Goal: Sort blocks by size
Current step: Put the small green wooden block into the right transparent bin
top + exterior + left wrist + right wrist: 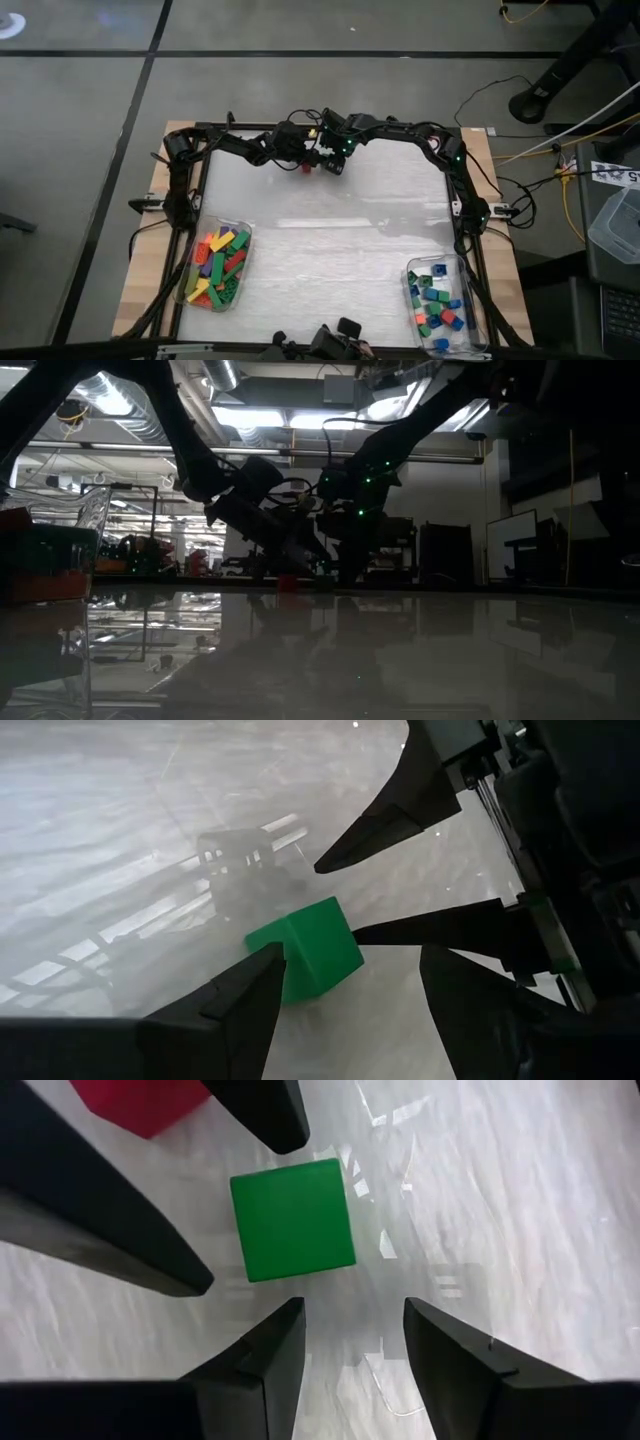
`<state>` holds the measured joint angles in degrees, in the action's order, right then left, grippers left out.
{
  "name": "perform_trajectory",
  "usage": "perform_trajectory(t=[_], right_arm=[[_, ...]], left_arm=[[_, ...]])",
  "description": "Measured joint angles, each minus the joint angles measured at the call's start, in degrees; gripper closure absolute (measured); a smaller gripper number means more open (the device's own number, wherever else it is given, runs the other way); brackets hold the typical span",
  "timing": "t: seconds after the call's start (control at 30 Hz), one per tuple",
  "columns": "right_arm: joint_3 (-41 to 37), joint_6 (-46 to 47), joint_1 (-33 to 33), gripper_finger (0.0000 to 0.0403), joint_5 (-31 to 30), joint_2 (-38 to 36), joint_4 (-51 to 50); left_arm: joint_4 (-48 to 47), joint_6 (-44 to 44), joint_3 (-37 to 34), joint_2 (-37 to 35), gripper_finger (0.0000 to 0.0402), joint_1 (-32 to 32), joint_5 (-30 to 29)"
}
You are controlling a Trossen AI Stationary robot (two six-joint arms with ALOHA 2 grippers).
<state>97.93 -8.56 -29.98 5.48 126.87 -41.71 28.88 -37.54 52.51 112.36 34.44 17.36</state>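
Both grippers met at the desk's far edge over a green cube. The cube lay just ahead of the right gripper's parted, empty fingers. The left gripper's fingers, partly open and empty, had one tip beside it.

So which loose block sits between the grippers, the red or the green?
The green block: it lies among the fingers of both grippers, while the red block sits off to the side.

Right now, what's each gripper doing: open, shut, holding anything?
Left gripper: open, empty, fingertips just short of the green block on the table.
Right gripper: open, empty, hovering beside that green block.
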Motion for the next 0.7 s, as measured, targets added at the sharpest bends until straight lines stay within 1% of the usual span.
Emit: perform_trajectory(t=[0.17,0.23,0.53,0.7], right_arm=[[0.0,1.97,0.0,0.0232,0.02,0.0,-0.26],[0.0,2.7,0.0,0.0225,0.0,0.0,-0.36],[0.0,5.22,0.0,0.0158,-0.02,0.02,0.04],[0.0,5.2,0.0,0.0144,-0.02,0.04,2.09]], left_arm=[[0.02,0.0,0.0,0.0,0.0176,0.02,-0.17],[0.02,0.01,0.0,0.0,0.0176,0.02,-0.17],[0.09,0.0,0.0,0.0,0.0176,0.04,0.56],[0.11,0.01,0.0,-0.02,0.0176,0.04,0.66]])
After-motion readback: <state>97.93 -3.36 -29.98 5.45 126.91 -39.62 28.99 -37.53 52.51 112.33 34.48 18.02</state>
